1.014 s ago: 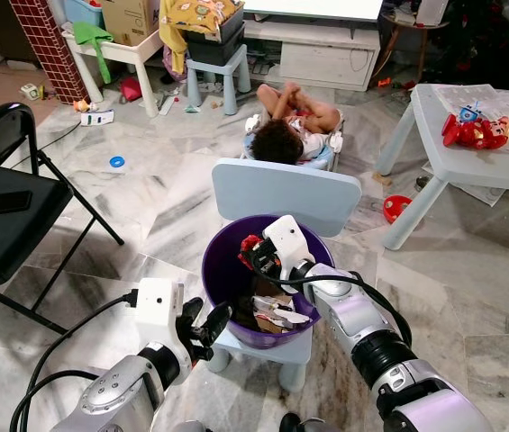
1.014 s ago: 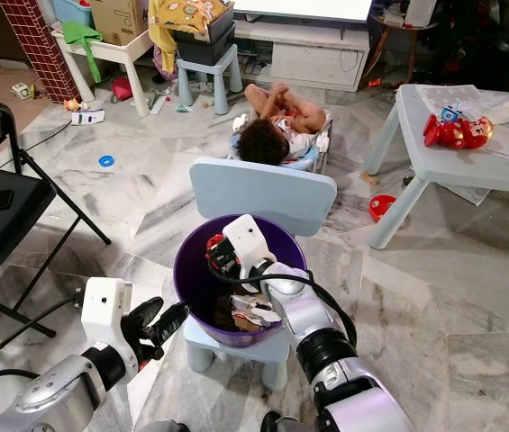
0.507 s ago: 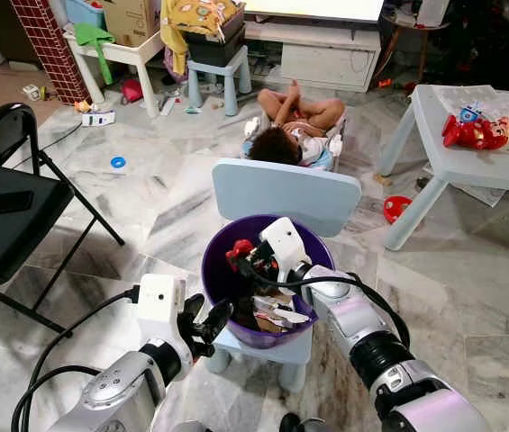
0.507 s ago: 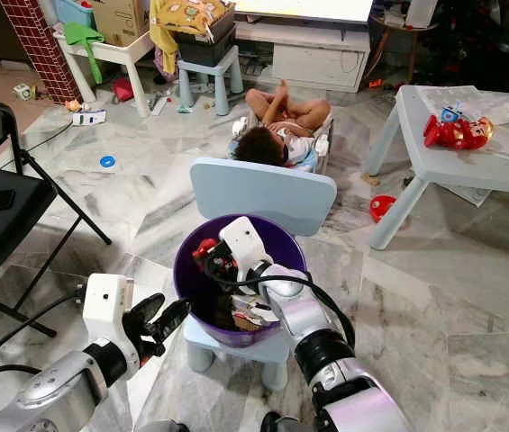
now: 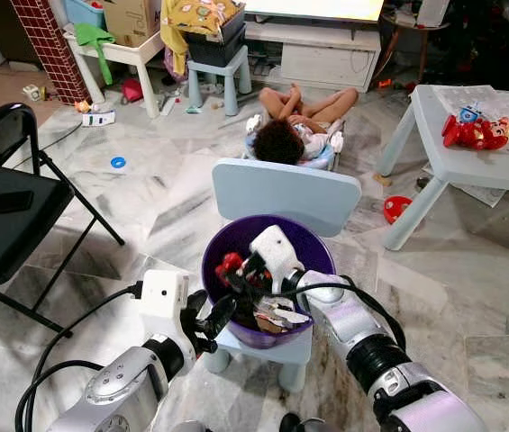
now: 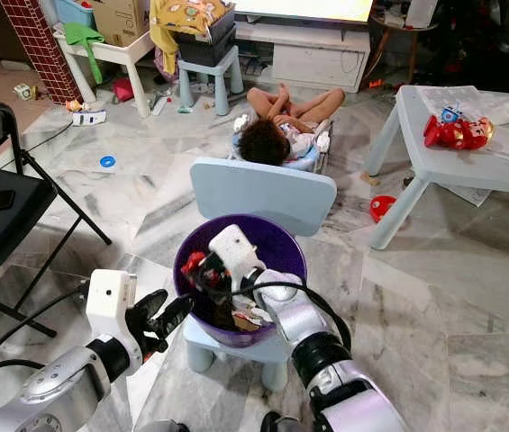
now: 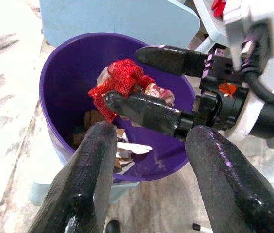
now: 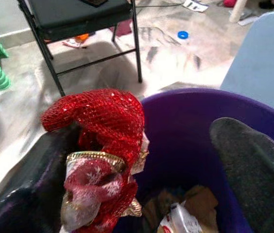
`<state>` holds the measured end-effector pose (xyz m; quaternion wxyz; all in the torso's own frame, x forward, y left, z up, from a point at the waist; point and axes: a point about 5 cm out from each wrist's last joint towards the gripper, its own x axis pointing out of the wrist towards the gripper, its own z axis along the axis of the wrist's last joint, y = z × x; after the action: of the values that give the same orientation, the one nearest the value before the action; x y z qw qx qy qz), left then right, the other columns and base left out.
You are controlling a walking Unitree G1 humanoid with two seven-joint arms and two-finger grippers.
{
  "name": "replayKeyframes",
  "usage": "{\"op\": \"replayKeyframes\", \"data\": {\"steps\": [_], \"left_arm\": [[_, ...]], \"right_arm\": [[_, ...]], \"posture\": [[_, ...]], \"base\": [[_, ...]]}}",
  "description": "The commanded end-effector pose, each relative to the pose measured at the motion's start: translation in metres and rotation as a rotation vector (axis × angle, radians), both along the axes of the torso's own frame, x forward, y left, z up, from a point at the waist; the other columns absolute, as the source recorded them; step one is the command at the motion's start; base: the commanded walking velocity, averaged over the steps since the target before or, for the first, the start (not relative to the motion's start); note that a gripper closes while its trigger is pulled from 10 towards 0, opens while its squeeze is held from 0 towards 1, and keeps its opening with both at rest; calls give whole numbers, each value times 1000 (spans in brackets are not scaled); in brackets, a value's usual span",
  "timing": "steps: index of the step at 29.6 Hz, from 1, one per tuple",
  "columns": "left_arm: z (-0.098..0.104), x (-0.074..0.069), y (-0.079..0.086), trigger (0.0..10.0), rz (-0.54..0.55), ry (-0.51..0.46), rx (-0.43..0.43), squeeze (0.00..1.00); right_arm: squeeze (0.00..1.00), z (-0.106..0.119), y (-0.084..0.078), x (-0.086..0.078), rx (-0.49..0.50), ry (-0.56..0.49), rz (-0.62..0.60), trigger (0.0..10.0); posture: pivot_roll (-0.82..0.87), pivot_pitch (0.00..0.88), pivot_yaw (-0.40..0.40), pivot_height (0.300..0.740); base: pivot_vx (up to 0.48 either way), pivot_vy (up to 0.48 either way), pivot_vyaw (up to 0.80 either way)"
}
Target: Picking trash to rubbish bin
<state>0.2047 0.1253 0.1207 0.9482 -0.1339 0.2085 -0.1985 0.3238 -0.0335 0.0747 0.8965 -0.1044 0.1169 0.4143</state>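
Marble floor (image 5: 470, 288) surrounds our purple bin (image 5: 227, 243) on a small blue chair (image 5: 286, 193). Over it, our right end effector (image 7: 137, 82) hangs spread, red mesh trash (image 7: 122, 82) draped on one finger. Our left end effector (image 5: 211, 326) waits spread beside the bin.

Right claw (image 5: 239, 273) spread wide; left claw (image 5: 211, 322) parted, low, extended forward.

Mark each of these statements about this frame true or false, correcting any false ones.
1. The purple bin stands on a pale blue chair. True.
2. The right gripper is over the bin with red mesh trash at its fingers. True.
3. The left gripper holds the red trash. False: it is open and empty, beside the bin.
4. The bin is empty. False: paper scraps lie inside.
5. A red toy lies on the floor. False: it lies on the pale table.
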Motion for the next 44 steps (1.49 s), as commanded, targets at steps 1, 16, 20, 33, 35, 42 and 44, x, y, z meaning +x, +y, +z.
{"op": "replayKeyframes", "data": {"steps": [1,16,20,33,35,42,44], "left_arm": [[-3,-1,-2,10000,-8,18,-6,0],[-2,-1,-5,10000,-25,18,-7,0],[-2,-1,-6,10000,-31,17,-8,0],[30,30,-8,10000,32,-224,47,0],[34,33,-7,10000,35,-284,92,0],[48,41,-6,10000,61,-426,128,0],[50,43,-6,10000,62,-444,130,0]], "right_arm": [[1000,-3,-2,0,-11,6,-28,10000],[1000,8,6,8,16,-42,-87,10000],[973,13,4,13,15,-82,-150,10000],[0,80,-73,38,204,-439,-532,10000],[0,86,-95,35,163,-502,-592,10000],[0,95,-152,10,86,-582,-739,10000],[0,96,-159,5,76,-588,-759,10000]], "posture": [[197,148,-43,740],[203,146,-41,740],[203,144,-42,740],[169,118,-51,740],[154,110,-51,740],[111,95,-39,740],[101,93,-35,740]], "base": [[0,0,0],[0,0,0],[0,0,0],[0,0,0],[0,0,0],[0,0,0],[0,0,0]]}}
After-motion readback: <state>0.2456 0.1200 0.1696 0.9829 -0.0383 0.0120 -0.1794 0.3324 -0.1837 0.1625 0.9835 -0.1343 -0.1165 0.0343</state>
